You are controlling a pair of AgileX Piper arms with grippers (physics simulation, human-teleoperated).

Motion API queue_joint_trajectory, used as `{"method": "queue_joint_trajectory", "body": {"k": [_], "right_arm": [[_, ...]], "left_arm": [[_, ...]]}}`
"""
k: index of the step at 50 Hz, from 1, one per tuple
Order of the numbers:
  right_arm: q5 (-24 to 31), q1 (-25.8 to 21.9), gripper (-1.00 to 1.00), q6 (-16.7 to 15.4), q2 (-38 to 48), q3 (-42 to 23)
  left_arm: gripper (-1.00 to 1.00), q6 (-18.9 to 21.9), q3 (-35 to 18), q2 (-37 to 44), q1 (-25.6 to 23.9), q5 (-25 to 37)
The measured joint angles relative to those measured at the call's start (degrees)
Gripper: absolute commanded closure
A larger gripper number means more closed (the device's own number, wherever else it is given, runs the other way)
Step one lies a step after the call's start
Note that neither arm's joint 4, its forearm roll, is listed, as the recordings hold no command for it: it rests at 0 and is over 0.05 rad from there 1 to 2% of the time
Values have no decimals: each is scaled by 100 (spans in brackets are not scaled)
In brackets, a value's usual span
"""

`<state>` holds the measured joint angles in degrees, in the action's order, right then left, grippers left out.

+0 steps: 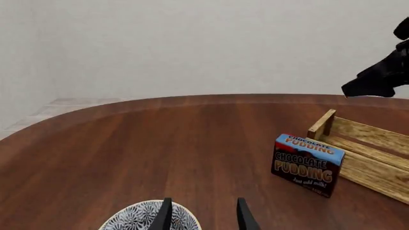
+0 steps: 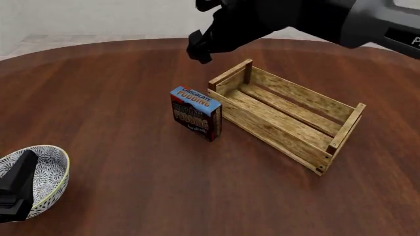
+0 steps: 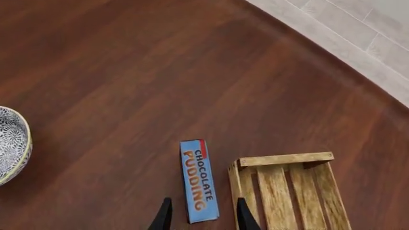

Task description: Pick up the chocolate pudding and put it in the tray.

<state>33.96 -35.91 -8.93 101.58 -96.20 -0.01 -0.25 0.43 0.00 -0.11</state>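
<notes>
The chocolate pudding (image 2: 195,113) stands upright on the table, its blue top up, just left of the tray's (image 2: 272,132) near-left corner. The tray is a wooden slatted crate, empty inside. My right gripper (image 2: 198,49) is open and hangs high above the table, over the pudding. In the right wrist view its fingers (image 3: 164,216) straddle the pudding's blue top (image 3: 198,184) far below, beside the tray (image 3: 284,159). My left gripper (image 2: 16,189) is open and empty at the front left. Its view shows the pudding (image 1: 308,164), the tray (image 1: 374,170) and the right gripper (image 1: 383,72).
A white-and-grey patterned bowl (image 2: 49,167) sits at the front left under my left gripper. It also shows in the left wrist view (image 1: 131,218) and the right wrist view (image 3: 9,139). The round brown table's far edge meets a pale tiled floor.
</notes>
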Motion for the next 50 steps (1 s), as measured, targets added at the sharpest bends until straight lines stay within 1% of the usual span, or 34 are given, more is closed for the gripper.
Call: {"method": "queue_joint_trajectory", "body": {"k": [14, 50], "right_arm": [[78, -32, -100, -75, 258, -58], [24, 3, -100, -154, 720, -26]], "left_arm": [[-100, 0, 0, 0, 0, 0], [-100, 0, 0, 0, 0, 0]]}}
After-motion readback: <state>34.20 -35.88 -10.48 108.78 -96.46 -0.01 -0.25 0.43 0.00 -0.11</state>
